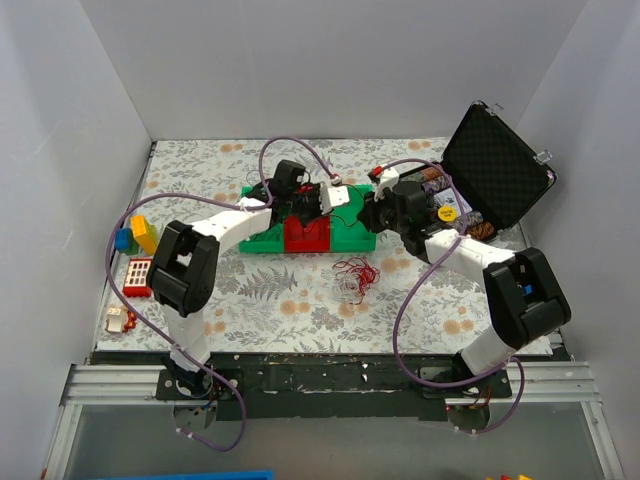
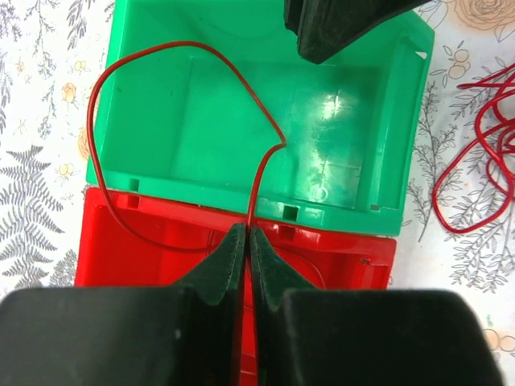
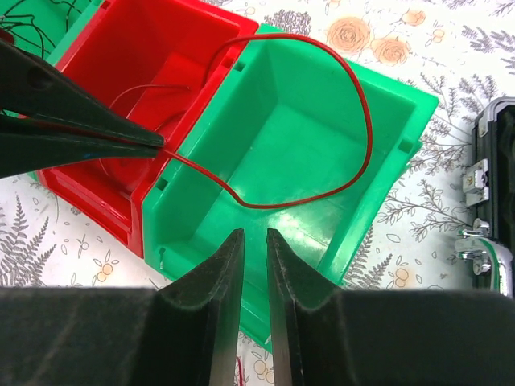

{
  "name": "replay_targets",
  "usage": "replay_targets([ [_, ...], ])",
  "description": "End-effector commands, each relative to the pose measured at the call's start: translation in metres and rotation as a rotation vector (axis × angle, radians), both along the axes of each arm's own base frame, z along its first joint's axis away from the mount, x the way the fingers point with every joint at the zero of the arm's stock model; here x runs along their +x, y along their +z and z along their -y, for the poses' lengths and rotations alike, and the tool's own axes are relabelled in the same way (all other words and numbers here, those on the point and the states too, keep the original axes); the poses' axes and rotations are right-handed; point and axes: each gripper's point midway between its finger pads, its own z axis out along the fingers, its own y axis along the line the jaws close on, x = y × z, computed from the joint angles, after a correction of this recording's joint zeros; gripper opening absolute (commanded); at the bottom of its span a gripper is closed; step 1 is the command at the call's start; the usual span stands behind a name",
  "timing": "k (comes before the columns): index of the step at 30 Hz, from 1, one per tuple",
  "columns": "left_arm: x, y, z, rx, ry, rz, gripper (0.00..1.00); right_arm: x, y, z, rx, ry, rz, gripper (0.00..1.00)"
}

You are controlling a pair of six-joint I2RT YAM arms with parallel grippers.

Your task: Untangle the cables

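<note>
Cables (image 1: 355, 272): tangled clump, prob. mostly red.

In the left wrist view the cables (image 2: 483, 137) run off the right edge, and the red bin (image 2: 113, 257) is half hidden behind the left gripper (image 2: 248, 233) — one red cable (image 2: 89, 129) vanishes between its pinched fingertips. From above, that strand is fine but can be made out. The black case (image 3: 495, 129) is cut off by the right wrist view's edge.
</note>
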Motion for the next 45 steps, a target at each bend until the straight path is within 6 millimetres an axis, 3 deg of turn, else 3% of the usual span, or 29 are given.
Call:
replay_targets([
  [1,0.003,0.053,-0.004,-0.116,0.081,0.081,0.0,0.009,0.011,-0.006,0.042,0.002,0.034,0.25],
  [3,0.01,0.069,-0.012,-0.19,0.18,0.074,0.0,0.01,0.015,-0.004,0.043,-0.011,0.046,0.27],
  [8,0.015,0.083,-0.039,-0.292,0.344,0.057,0.0,0.012,0.022,-0.001,0.045,-0.032,0.061,0.32],
  [13,0.025,0.085,-0.073,-0.345,0.525,0.07,0.0,0.016,0.025,-0.004,0.062,-0.034,0.062,0.38],
  [17,0.015,0.076,-0.087,-0.319,0.544,0.077,0.0,0.022,0.03,-0.012,0.087,-0.019,0.06,0.48],
  [28,-0.038,0.07,-0.085,-0.262,0.31,0.124,0.0,0.072,0.06,-0.05,0.17,0.023,0.098,0.49],
  [33,-0.051,0.066,-0.086,-0.242,0.267,0.128,0.0,0.088,0.066,-0.07,0.224,0.062,0.097,0.51],
  [37,-0.053,0.061,-0.086,-0.234,0.259,0.115,0.0,0.09,0.072,-0.087,0.265,0.121,0.094,0.52],
  [41,-0.051,0.061,-0.087,-0.24,0.275,0.117,0.0,0.077,0.079,-0.105,0.274,0.171,0.114,0.52],
  [45,-0.052,0.057,-0.088,-0.232,0.274,0.116,0.0,0.073,0.063,-0.115,0.258,0.192,0.085,0.52],
])
